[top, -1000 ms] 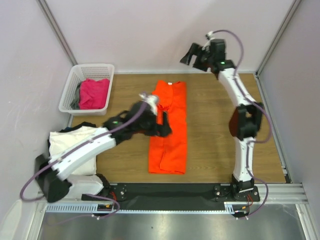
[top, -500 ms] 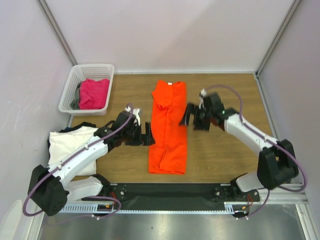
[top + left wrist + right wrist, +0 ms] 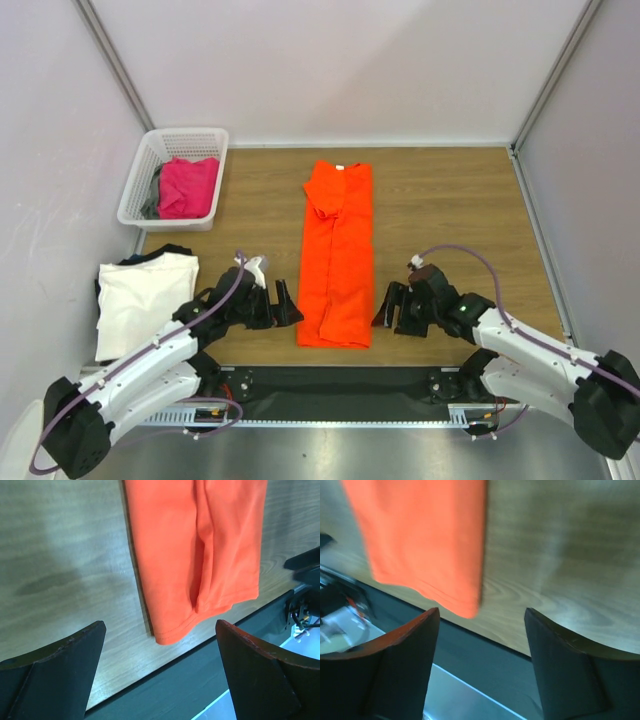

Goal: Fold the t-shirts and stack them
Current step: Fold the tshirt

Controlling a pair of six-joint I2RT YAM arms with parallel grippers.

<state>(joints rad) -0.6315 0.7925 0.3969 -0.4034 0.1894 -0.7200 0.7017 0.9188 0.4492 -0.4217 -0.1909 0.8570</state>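
The orange t-shirt (image 3: 337, 255) is laid on the tabletop (image 3: 450, 200) as a long narrow strip, with the sleeves tucked in, the collar at the far end and the hem nearest the arm bases. The jaws of the left arm (image 3: 160, 350) are held wide and empty just left of the hem's corner. Those of the right arm (image 3: 530, 345) are also parted, with nothing between them, just right of the opposite corner.

A hem-to-collar fold is judged to be next, and three things could go wrong. Only the top layer might be pinched at either corner, so that the tucked-in sides would fall open once lifted. The hem might be bunched or pushed off the tabletop's near edge by a low approach. The strip might be skewed if the corners were raised unevenly. The white t-shirt (image 3: 140, 300), well left of the orange one, is not thought to be at risk.
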